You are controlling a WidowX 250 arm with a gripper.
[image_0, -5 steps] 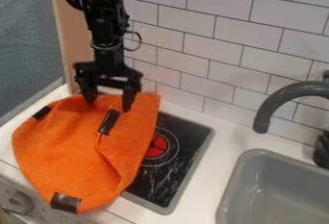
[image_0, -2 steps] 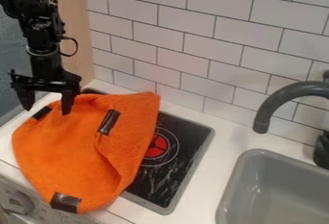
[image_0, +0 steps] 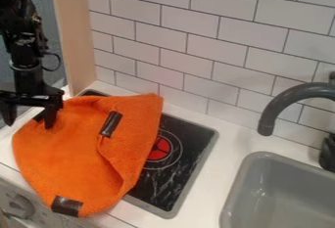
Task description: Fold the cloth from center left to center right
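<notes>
At the left edge of the camera view hangs the black gripper (image_0: pixel 29 124), its two fingers spread apart with nothing seen between them. Its right finger overlaps the upper left part of the orange cloth (image_0: pixel 65 158); whether it touches the fabric I cannot tell. The cloth lies over the left part of the stove and the white counter, with a fold running down its right side. Dark strips mark its upper middle and its bottom corner. The dark strip at its upper left is mostly hidden behind the gripper.
The black stove top (image_0: pixel 180 173) with a red burner mark shows right of the cloth. Farther right are a grey sink (image_0: pixel 252 166) and its dark faucet (image_0: pixel 281 104). A tiled wall (image_0: pixel 216 48) stands behind, and a wooden panel (image_0: pixel 72 36) is at the upper left.
The gripper has moved left from above the cloth's top edge to its upper left side, and is a little lower than before. The cloth looks unmoved.
</notes>
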